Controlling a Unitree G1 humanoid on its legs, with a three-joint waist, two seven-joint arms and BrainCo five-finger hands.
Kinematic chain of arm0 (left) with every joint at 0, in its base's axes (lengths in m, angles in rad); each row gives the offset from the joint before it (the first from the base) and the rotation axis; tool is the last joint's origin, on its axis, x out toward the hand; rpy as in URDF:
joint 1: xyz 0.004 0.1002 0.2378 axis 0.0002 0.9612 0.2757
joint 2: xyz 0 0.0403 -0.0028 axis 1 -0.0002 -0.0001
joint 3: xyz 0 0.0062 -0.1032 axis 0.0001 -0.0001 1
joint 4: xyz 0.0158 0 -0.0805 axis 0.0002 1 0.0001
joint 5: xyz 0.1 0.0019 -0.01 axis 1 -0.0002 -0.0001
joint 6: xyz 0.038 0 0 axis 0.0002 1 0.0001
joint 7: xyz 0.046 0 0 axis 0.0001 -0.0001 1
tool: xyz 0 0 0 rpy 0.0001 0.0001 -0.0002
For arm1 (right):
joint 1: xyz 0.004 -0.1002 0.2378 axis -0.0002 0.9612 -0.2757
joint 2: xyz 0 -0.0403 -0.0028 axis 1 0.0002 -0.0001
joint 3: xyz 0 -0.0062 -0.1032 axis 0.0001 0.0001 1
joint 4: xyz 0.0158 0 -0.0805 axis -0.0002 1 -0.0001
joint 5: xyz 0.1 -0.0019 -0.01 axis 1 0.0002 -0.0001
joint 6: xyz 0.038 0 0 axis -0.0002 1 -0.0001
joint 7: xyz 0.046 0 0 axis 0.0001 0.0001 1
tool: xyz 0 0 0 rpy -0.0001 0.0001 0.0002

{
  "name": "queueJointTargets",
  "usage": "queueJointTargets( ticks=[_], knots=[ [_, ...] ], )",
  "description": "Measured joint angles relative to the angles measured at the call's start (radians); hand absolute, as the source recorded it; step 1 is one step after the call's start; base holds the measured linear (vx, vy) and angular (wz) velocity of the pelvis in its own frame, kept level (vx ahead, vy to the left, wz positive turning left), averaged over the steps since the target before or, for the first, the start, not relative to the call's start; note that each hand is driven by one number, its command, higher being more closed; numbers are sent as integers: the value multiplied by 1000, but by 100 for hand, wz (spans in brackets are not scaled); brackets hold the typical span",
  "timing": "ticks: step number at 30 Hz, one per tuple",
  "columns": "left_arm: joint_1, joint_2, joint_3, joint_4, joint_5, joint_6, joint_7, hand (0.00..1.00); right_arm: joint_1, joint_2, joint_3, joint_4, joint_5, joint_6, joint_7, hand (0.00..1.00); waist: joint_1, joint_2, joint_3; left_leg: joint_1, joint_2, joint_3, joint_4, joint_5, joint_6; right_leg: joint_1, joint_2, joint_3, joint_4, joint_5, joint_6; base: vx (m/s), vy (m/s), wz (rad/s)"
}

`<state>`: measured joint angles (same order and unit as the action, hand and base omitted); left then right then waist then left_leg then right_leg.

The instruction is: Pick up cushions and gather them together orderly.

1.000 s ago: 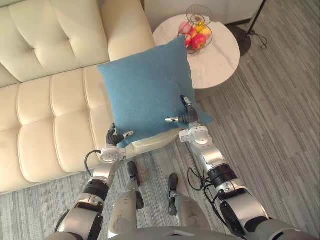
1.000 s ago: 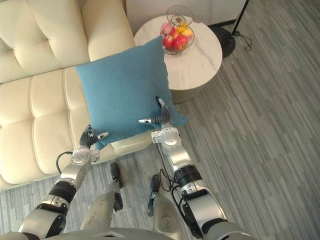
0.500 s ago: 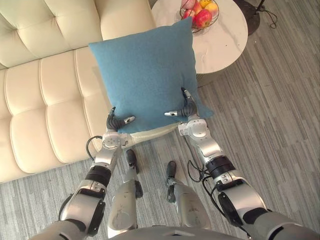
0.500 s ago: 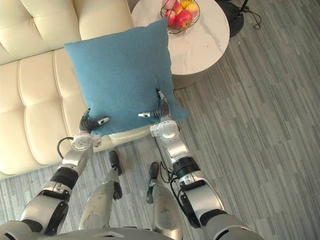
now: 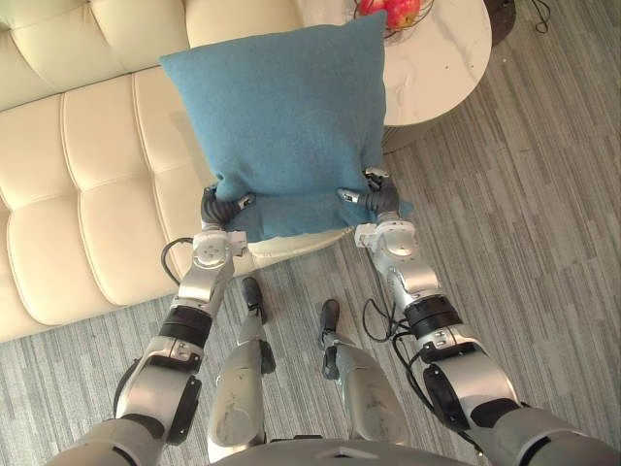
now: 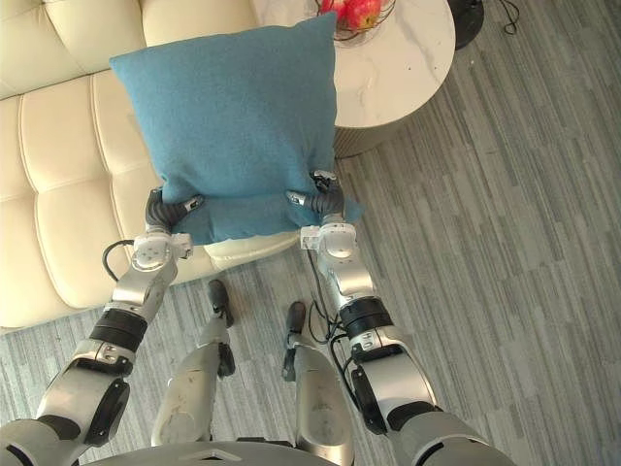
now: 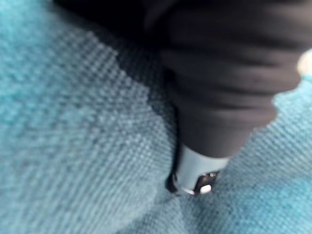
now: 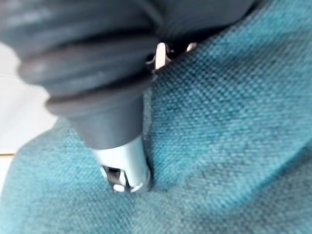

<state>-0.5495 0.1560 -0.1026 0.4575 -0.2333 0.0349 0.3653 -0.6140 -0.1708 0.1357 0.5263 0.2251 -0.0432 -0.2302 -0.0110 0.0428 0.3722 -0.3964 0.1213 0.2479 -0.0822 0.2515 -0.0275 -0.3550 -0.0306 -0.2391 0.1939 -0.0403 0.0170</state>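
— Where's the left hand?
— The left hand is pinched on the blue cushion at its 7 o'clock corner, with the thumb on the front face and the fingers behind the cloth.
— And the right?
— The right hand is clamped the same way on the 5 o'clock corner, thumb pressed into the weave.
— So where's the cushion?
— It is held up between both hands, over the near edge of the cream sofa. At 1 o'clock from it stands a round white table with a fruit basket on it. The floor is grey and striped.
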Motion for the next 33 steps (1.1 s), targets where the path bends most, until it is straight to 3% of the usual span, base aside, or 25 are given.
queueJointTargets(
  ticks=[11, 21, 33],
  knots=[
    [40, -15, -18, -95, 1, 1, -15, 100, 57, 2, -4, -53, 94, -22, 1, 100, 12, 3, 12, 47, 1, -13, 0, 6, -10, 37, 0, -10, 35, -33, -11, 7, -8, 3],
    [254, -33, -74, -279, 4, 4, -90, 100, 326, 28, -23, -242, 144, -12, 55, 100, 13, 1, 8, 172, -4, -27, 0, -23, -42, 188, -4, -24, -5, -55, -7, 65, -29, 7],
    [590, -59, -42, -629, 53, 17, -159, 100, 583, 87, -16, -509, 89, 47, 142, 100, -4, 10, -181, 310, -20, -27, -1, -36, -38, 371, -3, -37, -91, -61, -5, 64, -22, 3]
  ],
)
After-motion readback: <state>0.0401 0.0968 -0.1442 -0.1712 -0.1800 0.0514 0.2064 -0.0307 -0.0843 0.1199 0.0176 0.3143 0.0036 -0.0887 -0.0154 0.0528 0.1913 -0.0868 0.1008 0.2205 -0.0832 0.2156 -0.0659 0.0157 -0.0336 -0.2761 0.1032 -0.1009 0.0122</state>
